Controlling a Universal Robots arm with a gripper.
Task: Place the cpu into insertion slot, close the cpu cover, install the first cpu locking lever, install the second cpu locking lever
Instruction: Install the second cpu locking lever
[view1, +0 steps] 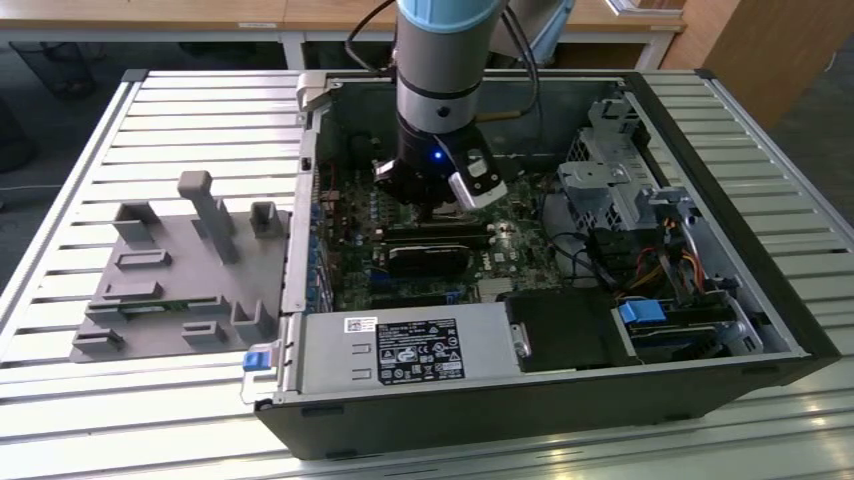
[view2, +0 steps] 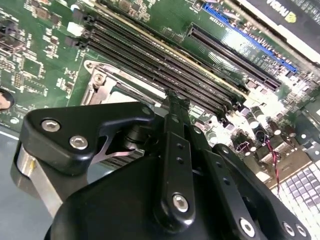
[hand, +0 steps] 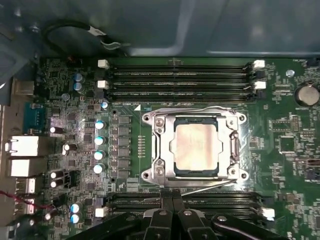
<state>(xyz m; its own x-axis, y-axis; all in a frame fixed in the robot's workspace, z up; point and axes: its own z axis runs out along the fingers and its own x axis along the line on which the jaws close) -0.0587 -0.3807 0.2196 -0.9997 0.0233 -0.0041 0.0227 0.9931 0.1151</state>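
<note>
In the first wrist view the cpu (hand: 196, 145), a dull silver square, lies in the socket on the green motherboard. The cpu cover (hand: 159, 150), a silvery frame, lies flat around it. One thin wire lever (hand: 200, 109) runs along the socket's edge by the memory slots, and another (hand: 200, 183) runs along the opposite edge. My gripper (hand: 172, 202) is shut with nothing between its fingers, its tips just beside that second lever. In the second wrist view the gripper (view2: 172, 102) hovers at the socket's metal edge (view2: 105, 82). The exterior view shows the gripper (view1: 434, 210) low inside the open case.
Memory slots (hand: 180, 75) flank the socket on both sides. A black card (view1: 430, 250) lies just in front of the gripper. The power supply (view1: 400, 350), drive cage (view1: 614, 190) and cables fill the case. A grey fixture (view1: 174, 270) stands on the slatted table at the exterior view's left.
</note>
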